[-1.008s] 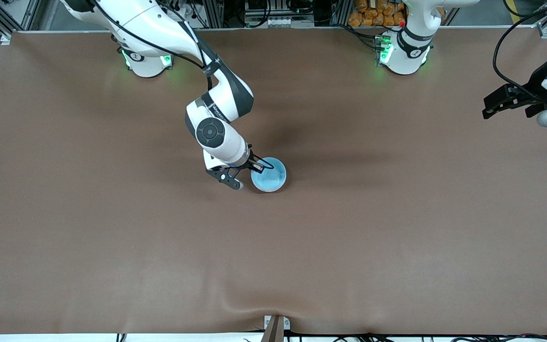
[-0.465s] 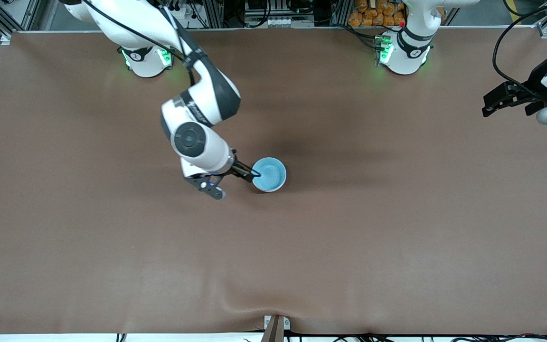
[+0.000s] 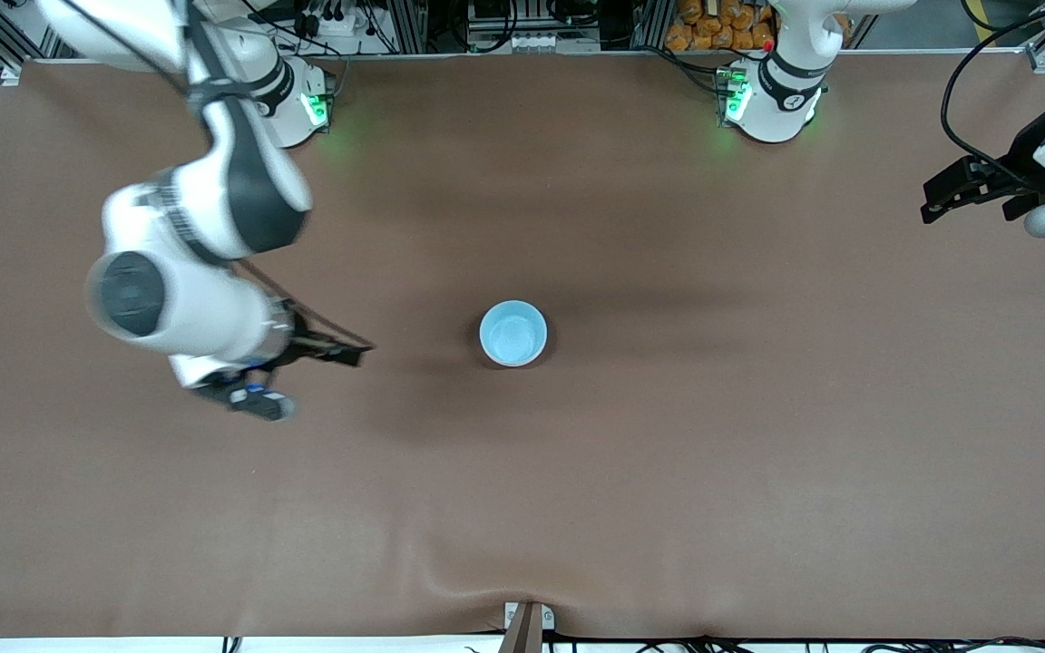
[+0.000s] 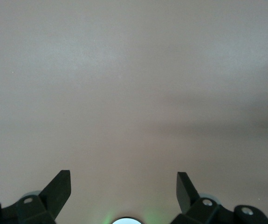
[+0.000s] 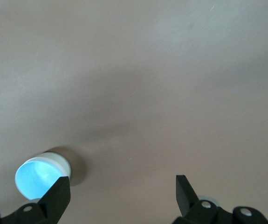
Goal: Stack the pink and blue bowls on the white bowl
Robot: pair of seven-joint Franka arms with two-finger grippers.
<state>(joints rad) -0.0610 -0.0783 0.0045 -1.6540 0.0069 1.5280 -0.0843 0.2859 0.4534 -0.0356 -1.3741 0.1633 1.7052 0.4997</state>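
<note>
The light blue bowl [image 3: 512, 333] sits mid-table, nested on top of a stack. In the right wrist view its blue inside [image 5: 37, 177] shows within a white outer wall, the white bowl [image 5: 61, 162]. The pink bowl is hidden. My right gripper [image 3: 318, 381] is open and empty, in the air over bare table toward the right arm's end, apart from the stack; it shows open in its own view [image 5: 123, 184]. My left gripper [image 3: 931, 207] waits open and empty at the left arm's end of the table, and shows open in its own view [image 4: 123, 182].
The brown table cover [image 3: 668, 453] spreads all round the stack. The arm bases [image 3: 772, 100] stand along the table's edge farthest from the front camera. A small bracket [image 3: 527, 621] sits at the edge nearest the camera.
My right gripper has let go of the blue bowl's rim and drawn away toward the right arm's end of the table, rising. The bowl stays put. The left arm has not moved.
</note>
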